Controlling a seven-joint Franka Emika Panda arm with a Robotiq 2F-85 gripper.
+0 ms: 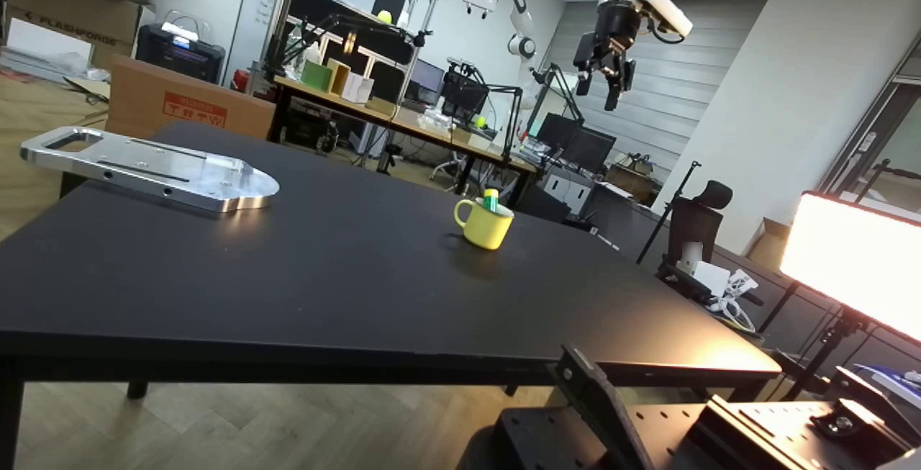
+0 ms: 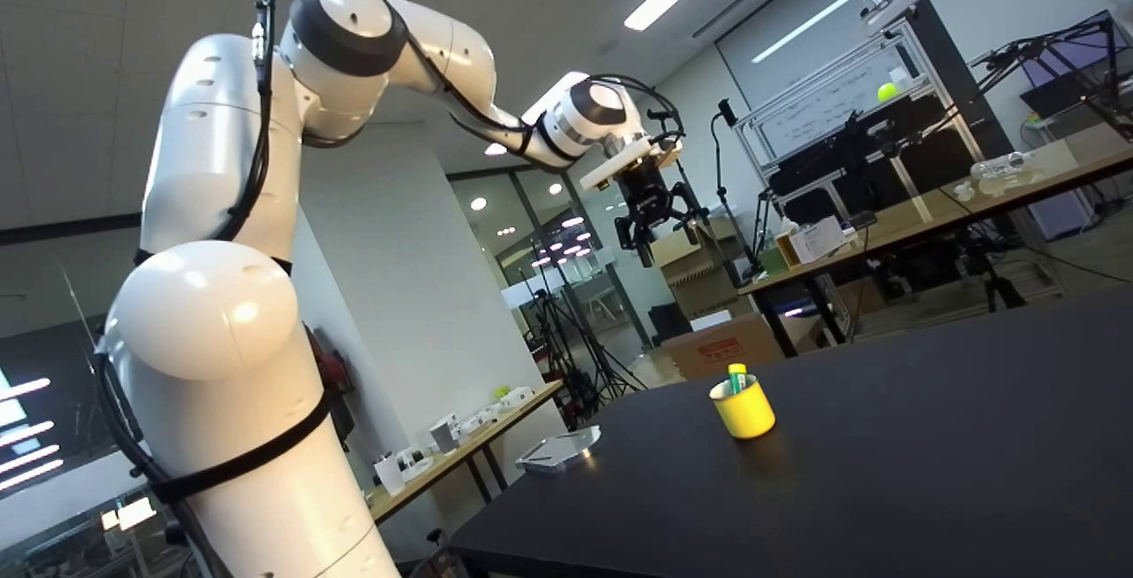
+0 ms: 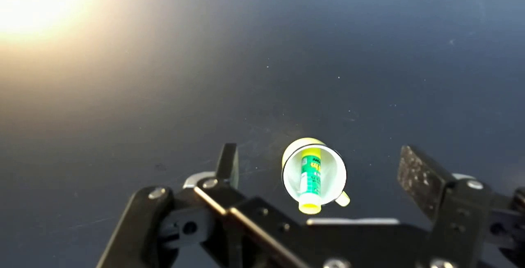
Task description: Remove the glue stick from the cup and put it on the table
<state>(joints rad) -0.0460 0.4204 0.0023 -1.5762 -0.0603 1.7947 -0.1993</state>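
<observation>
The green glue stick [image 1: 491,200] with yellow ends leans inside the yellow cup [image 1: 488,227], its top poking above the rim. The cup stands upright on the black table [image 1: 324,268]. An exterior view also shows the glue stick [image 2: 737,378], the cup [image 2: 746,412] and the table [image 2: 885,489]. In the wrist view the glue stick [image 3: 311,179] rests against the near rim of the cup [image 3: 334,173], handle at lower right. My gripper [image 3: 318,151] is open and empty, with both seen between its fingers. In both exterior views the gripper [image 1: 603,92] [image 2: 668,237] hangs high above the table.
A silver metal plate [image 1: 147,168] lies at the table's end, also in an exterior view [image 2: 559,450]. A bright light panel [image 1: 856,268] stands beyond the table. A black bracketed mount [image 1: 590,405] sits at the table's near edge. A cluttered workbench [image 1: 403,121] stands behind.
</observation>
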